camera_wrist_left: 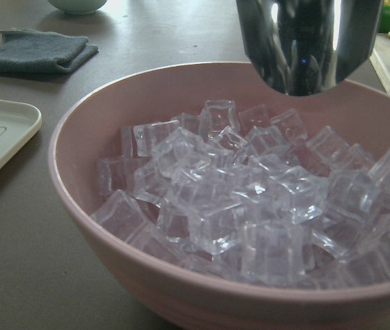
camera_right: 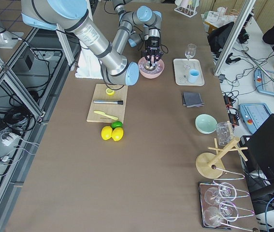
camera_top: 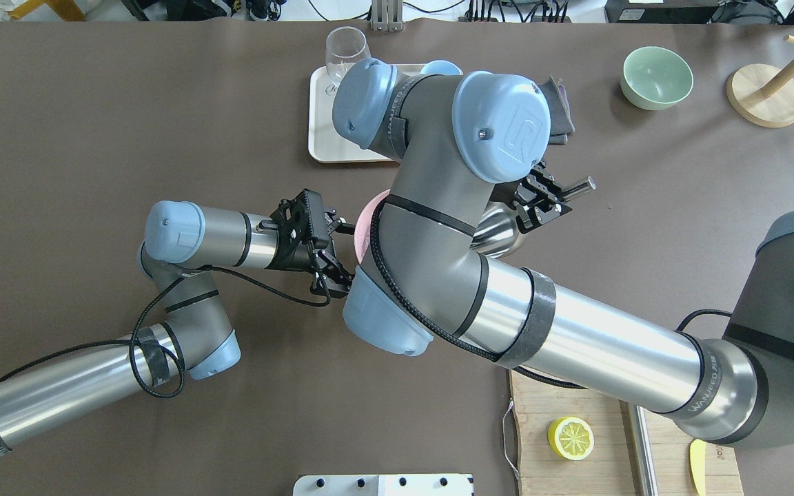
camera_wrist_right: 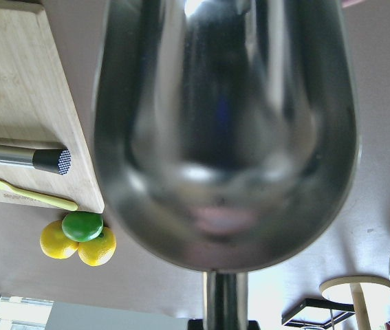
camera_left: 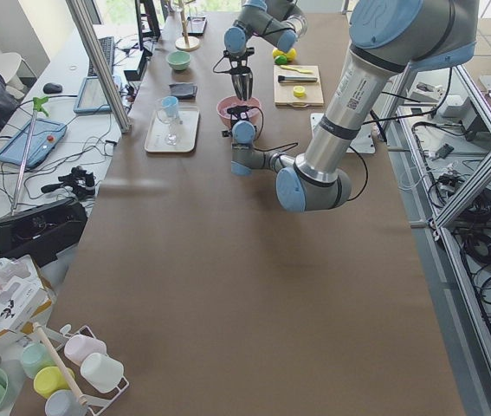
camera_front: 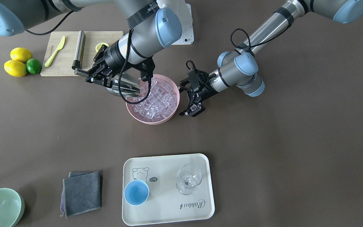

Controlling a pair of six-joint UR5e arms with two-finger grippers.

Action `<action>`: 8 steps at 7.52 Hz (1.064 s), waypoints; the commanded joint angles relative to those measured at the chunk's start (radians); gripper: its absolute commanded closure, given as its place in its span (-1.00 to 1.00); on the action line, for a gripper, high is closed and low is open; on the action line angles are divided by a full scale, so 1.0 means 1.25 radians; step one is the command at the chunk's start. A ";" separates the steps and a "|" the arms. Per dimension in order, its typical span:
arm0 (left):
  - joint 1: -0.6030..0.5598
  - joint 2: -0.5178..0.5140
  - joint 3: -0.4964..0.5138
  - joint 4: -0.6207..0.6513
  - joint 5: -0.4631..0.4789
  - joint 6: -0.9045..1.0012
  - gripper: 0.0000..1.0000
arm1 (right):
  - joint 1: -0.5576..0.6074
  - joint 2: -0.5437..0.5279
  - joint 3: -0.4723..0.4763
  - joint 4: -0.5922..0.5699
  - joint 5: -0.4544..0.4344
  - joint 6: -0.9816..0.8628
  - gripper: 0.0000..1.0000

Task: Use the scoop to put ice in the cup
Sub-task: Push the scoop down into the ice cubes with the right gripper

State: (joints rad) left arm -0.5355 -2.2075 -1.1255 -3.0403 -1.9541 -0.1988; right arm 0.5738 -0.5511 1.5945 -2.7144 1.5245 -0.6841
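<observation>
1. The right pincer point(camera_front: 97, 75) is closed on the short handle of the steel scoop point(camera_front: 125, 86). The trough points away from the pincer and tilts down to the pink bowl point(camera_front: 152, 121).
2. The ice point(camera_front: 158, 101) fills this bowl, just ahead of the scoop's front edge and below it. In the left wrist view the edge hangs above the cubes and does not touch them. No cube shows in the trough.
3. The left pincer point(camera_front: 186, 99) is open and grips nothing. It stands just beside the bowl, on the side opposite to the right pincer. I judge it is there to stop the bowl from sliding when the scoop pushes in.
4. The cup point(camera_front: 136, 192) is well apart from both pincers. It stands upright and empty on the cream tray point(camera_front: 169, 206), near a stemmed glass point(camera_front: 189, 178).
5. I judge the digging is not yet done. After it, the scoop must be carried level, or cubes may fall.
</observation>
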 commanded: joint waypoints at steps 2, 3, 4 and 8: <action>0.003 0.000 0.000 0.000 0.002 -0.001 -0.96 | 0.000 0.046 -0.100 -0.003 -0.039 0.028 1.00; 0.003 0.000 0.000 0.000 0.002 -0.001 -0.96 | 0.000 0.051 -0.123 0.002 -0.039 0.056 1.00; 0.003 0.000 0.000 0.000 0.002 -0.001 -0.96 | 0.000 0.052 -0.131 0.004 -0.038 0.060 1.00; 0.004 0.000 0.000 -0.001 0.002 -0.001 -0.96 | 0.000 0.053 -0.163 0.035 -0.027 0.090 1.00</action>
State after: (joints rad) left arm -0.5309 -2.2074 -1.1260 -3.0404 -1.9512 -0.1994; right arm 0.5737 -0.4851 1.4000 -2.6818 1.4831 -0.5825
